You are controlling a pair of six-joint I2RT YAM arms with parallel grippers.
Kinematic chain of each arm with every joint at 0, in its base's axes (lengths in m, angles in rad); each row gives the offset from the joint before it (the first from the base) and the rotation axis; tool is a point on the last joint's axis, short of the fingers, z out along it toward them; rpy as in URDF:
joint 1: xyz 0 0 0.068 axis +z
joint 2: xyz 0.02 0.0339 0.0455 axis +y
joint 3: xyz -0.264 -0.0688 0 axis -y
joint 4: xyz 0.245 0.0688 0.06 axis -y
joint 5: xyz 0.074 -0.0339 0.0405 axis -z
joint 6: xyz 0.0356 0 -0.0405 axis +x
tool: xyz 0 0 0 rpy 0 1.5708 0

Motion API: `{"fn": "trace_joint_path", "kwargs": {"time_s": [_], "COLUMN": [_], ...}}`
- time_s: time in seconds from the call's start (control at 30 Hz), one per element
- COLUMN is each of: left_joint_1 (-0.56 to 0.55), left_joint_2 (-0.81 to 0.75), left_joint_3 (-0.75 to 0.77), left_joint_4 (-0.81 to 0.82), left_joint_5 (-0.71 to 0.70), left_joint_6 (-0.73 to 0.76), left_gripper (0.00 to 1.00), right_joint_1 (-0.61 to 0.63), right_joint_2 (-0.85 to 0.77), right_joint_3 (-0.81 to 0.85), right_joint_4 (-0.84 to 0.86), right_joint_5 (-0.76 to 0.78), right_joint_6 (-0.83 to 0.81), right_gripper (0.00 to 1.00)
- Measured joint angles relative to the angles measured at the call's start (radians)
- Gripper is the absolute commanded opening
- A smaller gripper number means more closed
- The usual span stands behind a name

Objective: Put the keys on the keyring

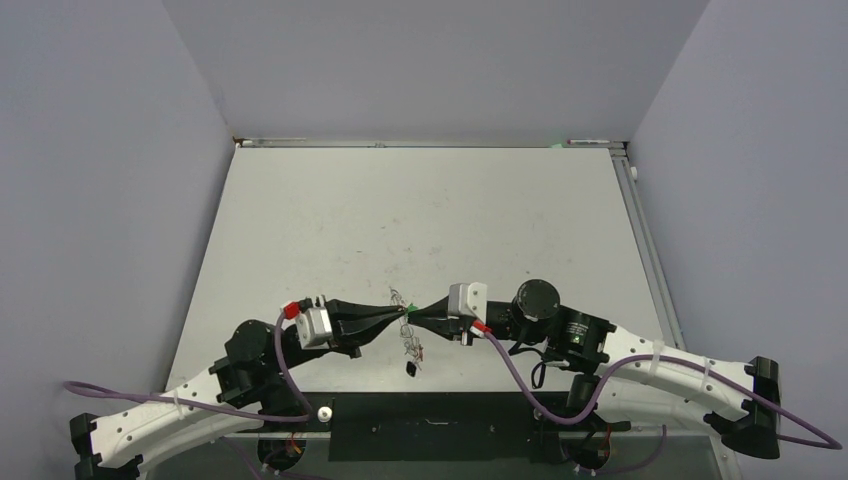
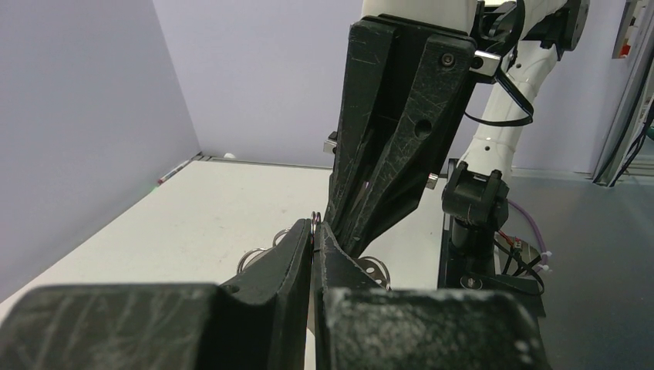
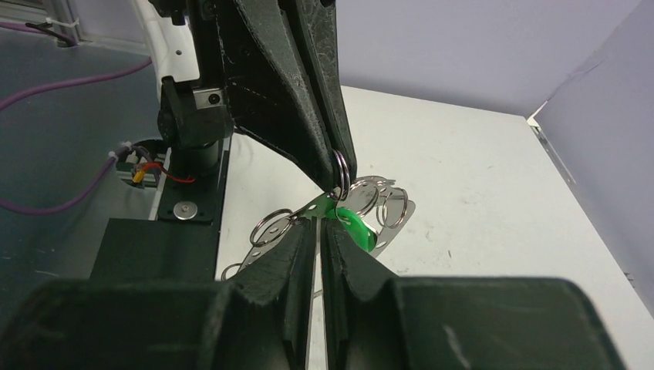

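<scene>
Tabletop [image 1: 430, 210], near front edge: left gripper [image 1: 403, 313], keyring [image 3: 375, 183], right gripper [image 1: 415, 314] tip-to-tip

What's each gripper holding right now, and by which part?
Left gripper: the keyring, by one small split ring. Right gripper: the green-tagged key, apparently by its metal part.

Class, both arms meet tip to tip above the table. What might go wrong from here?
1. The left jaws pinch one small split ring at their very tips; it could slip, dropping the keyring.
2. The right jaws, shut on the green-tagged key, crowd them and might knock it loose.
</scene>
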Motion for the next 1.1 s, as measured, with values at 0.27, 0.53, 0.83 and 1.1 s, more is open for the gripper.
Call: {"fn": "trace_joint_path", "kwargs": {"time_s": [0.27, 0.53, 0.83, 1.1], "left_joint_1": [0.000, 0.000, 0.000, 0.000], "left_joint_2": [-0.027, -0.034, -0.054, -0.063], "left_joint_3": [-0.008, -0.013, 0.002, 0.016], "left_joint_4": [0.019, 0.031, 0.005, 0.006], "left_joint_5": [0.005, 0.082, 0.242, 0.306], "left_joint_6": [-0.005, -0.021, -0.030, -0.038], "left_gripper": [0.00, 0.00, 0.00, 0.00], "right_joint_1": [0.000, 0.000, 0.000, 0.000], "right_joint_2": [-0.052, -0.156, -0.101, -0.049], "right_joint_3": [0.000, 0.000, 0.031, 0.106], "right_joint_4": [-0.002, 0.017, -0.026, -0.085], "right_joint_5": [0.008, 0.020, -0.071, -0.204], "right_joint_6": [0.008, 0.008, -0.005, -0.039], "right_gripper": [0.28, 0.41, 0.35, 0.33]}}
